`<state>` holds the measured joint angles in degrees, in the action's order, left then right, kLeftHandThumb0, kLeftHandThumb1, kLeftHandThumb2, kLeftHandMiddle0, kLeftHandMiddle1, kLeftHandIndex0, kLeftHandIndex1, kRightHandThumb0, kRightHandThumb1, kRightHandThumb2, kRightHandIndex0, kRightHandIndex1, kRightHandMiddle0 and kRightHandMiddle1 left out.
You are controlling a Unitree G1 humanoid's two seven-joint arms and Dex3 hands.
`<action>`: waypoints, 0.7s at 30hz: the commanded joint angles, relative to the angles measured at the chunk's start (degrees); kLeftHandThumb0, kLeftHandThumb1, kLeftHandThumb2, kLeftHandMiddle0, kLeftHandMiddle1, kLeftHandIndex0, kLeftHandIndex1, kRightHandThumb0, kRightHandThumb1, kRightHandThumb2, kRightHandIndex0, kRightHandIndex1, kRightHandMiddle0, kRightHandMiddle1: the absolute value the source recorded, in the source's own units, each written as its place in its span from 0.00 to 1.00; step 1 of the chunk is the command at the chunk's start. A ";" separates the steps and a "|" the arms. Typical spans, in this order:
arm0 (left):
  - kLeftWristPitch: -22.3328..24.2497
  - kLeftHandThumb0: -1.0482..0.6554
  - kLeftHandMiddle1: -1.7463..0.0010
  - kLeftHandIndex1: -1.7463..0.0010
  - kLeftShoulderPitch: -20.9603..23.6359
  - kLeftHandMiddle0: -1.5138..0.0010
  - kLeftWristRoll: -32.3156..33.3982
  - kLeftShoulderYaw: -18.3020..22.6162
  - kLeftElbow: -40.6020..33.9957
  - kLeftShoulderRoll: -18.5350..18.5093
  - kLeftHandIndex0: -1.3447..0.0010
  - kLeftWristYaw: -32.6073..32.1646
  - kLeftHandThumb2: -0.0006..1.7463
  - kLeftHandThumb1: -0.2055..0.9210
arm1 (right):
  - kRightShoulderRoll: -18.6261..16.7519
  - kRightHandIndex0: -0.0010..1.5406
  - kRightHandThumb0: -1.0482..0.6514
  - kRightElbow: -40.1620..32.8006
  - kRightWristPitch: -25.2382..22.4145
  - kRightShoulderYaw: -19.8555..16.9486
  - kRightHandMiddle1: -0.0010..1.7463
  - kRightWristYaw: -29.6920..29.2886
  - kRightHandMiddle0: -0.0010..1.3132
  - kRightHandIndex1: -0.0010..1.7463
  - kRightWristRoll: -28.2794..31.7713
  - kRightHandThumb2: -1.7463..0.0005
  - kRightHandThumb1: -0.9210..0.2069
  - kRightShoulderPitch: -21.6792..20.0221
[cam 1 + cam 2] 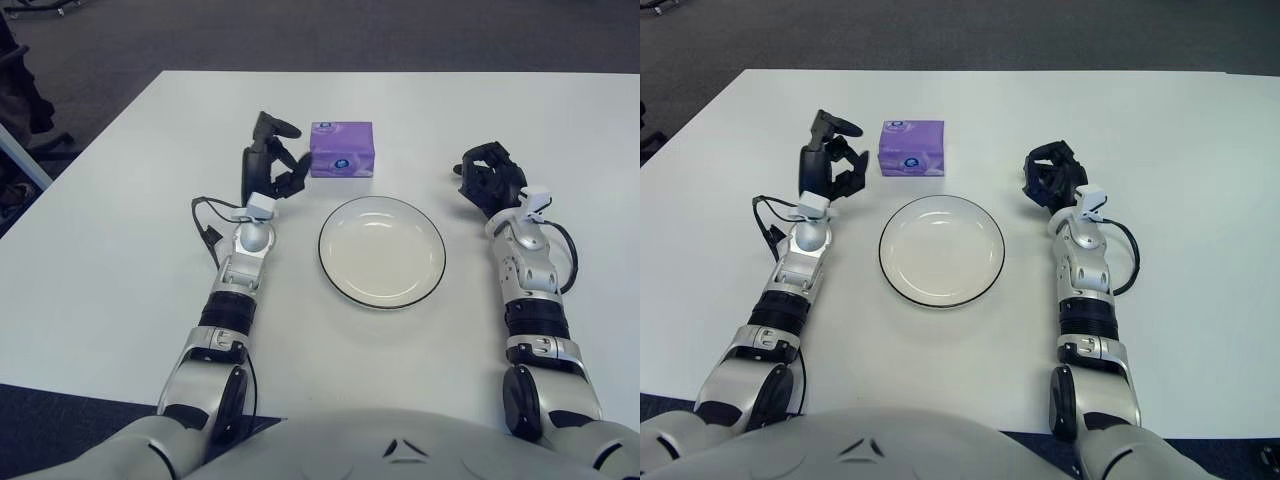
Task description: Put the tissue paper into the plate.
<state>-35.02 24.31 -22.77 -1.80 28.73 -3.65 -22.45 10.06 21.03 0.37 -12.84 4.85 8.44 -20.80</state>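
White table [120,250]; purple tissue pack [342,149]; empty plate [382,251] nearer.

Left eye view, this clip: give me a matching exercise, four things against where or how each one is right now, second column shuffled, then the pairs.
Things:
1. tissue pack
2. plate
3. left hand
4. right hand

Places or states:
A. fingers curled, holding nothing, right of the plate
B. fingers slightly apart, just left of the tissue pack, not gripping it
C. purple, on the table beyond the plate
D. white with a dark rim, nothing in it, between the two arms

Pairs: 1-C, 2-D, 3-B, 4-A
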 commanded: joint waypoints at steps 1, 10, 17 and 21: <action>-5.35 0.41 0.04 0.13 0.90 0.49 -7.45 -1.71 5.93 -4.87 0.69 -7.86 0.19 1.00 | -1.26 0.37 0.61 4.55 -2.80 0.47 1.00 -0.03 0.22 0.80 0.10 0.51 0.28 3.60; -2.13 0.41 0.07 0.14 5.79 0.53 -21.29 -7.53 3.17 -7.25 0.68 -19.43 0.17 1.00 | -0.94 0.37 0.61 5.58 -2.91 0.85 1.00 0.13 0.21 0.80 0.17 0.50 0.29 3.32; 0.42 0.41 0.08 0.14 10.68 0.55 -27.04 -11.76 5.81 -8.81 0.68 -23.66 0.17 1.00 | -0.83 0.37 0.61 6.26 -2.90 1.07 1.00 0.28 0.21 0.81 0.18 0.50 0.29 3.11; 0.78 0.41 0.09 0.14 13.05 0.55 -28.37 -13.87 7.52 -9.43 0.67 -24.98 0.17 1.00 | -0.80 0.37 0.61 6.75 -2.85 1.13 1.00 0.29 0.21 0.81 0.13 0.50 0.29 2.87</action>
<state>-34.58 35.20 -49.96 -14.13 34.88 -11.97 -46.00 10.62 23.14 1.02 -12.16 4.91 8.39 -21.94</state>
